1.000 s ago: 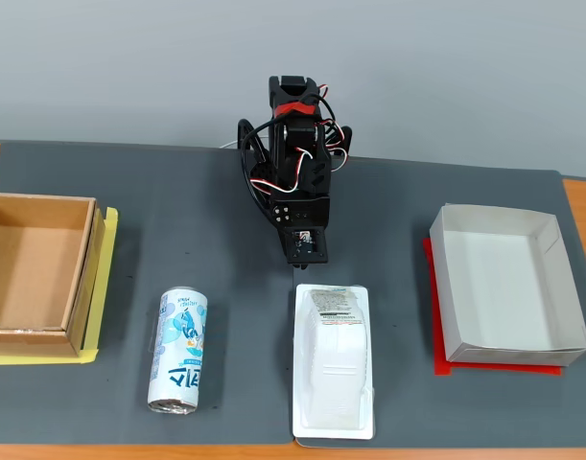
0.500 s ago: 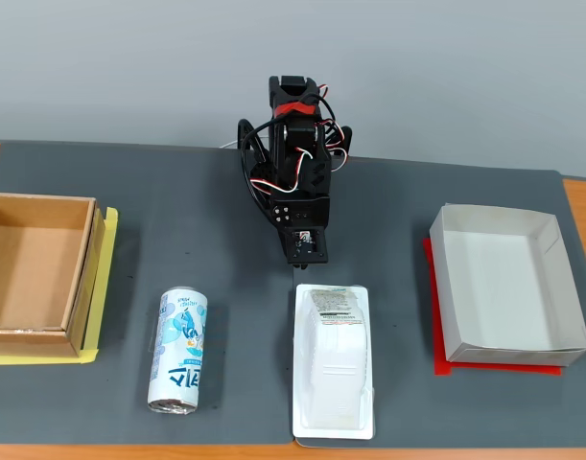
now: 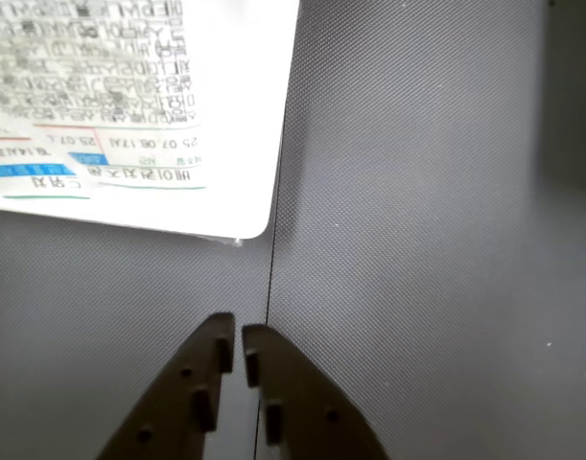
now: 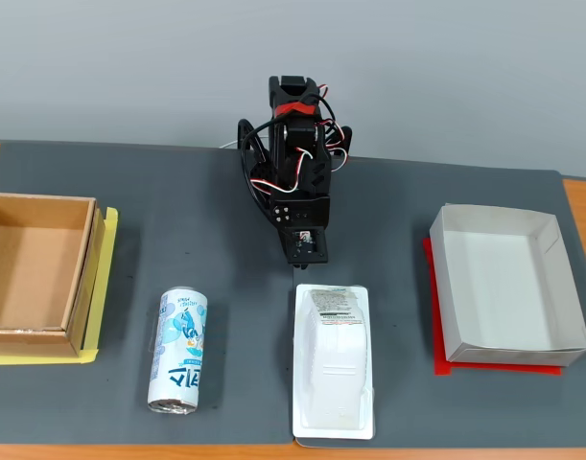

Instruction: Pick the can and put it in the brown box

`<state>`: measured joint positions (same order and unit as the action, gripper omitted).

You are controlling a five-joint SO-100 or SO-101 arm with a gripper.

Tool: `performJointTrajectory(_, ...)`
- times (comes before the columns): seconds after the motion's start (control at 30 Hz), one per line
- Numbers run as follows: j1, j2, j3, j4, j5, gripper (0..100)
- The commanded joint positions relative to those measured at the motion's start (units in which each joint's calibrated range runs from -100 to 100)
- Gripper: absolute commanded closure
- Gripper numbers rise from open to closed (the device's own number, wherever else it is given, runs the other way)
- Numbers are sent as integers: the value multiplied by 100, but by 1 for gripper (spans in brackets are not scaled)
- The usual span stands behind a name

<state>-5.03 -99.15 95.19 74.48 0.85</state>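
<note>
Nearest, along the bottom of the fixed view, the can point(image 4: 178, 351) lies on its side at lower left on the dark grey surface point(image 4: 216, 230), one silver end toward the bottom edge and its blue print facing up. To its right, at lower centre, sits a white tray package point(image 4: 335, 359) with a printed label near its top end; can and package are apart.

Further up at the left edge, the brown box point(image 4: 82, 278) sits open and empty on a yellow sheet point(image 4: 105, 287), near the can but not touching it. At the right, a white box point(image 4: 446, 287), also open, rests on a red sheet point(image 4: 436, 316).

At upper centre the black arm point(image 4: 294, 172) stands folded, with red and white wires looped around it, and its head points down just above the package's top end. The tool itself is hard to make out in this view.

From the wrist view, the tool point(image 3: 237, 342) enters at the bottom centre: two dark fingers point(image 3: 197, 393) drawn together with only a thin slit between the tips, holding nothing, over bare mat. The package's labelled corner point(image 3: 129, 105) fills the upper left of that frame, clear of the tips. A thin dark line runs up the mat from the tips past the package's edge. The can does not show in this view.
</note>
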Motion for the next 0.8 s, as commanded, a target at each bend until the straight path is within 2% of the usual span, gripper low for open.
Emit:
performJointTrajectory(0.0, -25, -8, -316, -24, 19, 99)
performJointTrajectory(0.53, -188, 59, -397, 11, 14, 99)
performJointTrajectory(0.77, -180, 822, -1230, -180, 24, 99)
